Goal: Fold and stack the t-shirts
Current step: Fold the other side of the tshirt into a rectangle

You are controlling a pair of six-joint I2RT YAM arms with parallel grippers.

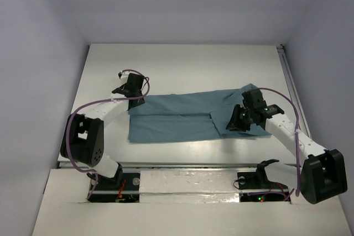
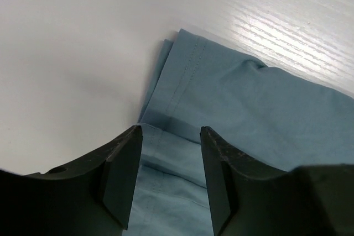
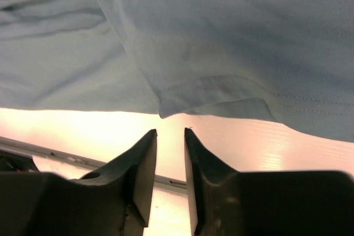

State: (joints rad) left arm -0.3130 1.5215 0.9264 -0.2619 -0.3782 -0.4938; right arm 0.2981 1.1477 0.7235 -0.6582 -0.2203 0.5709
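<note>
One teal t-shirt [image 1: 177, 117] lies folded into a long band across the middle of the white table [image 1: 182, 64]. My left gripper [image 1: 134, 99] hovers at the band's far left corner. In the left wrist view it [image 2: 170, 132] is open, with layered cloth and a stitched hem [image 2: 260, 109] lying flat beneath the gap and nothing pinched. My right gripper [image 1: 233, 125] is over the band's right part, near its front edge. Its jaws [image 3: 170, 132] stand a little apart, with bare table between them. The hemmed corner of the t-shirt [image 3: 221, 37] hangs just beyond the tips, untouched.
A metal rail [image 1: 287, 75] runs along the table's right side. A ledge strip [image 3: 66, 158] runs along the near edge, in front of the arm bases. Pale walls close in the left, right and back. Bare table shows beyond the shirt.
</note>
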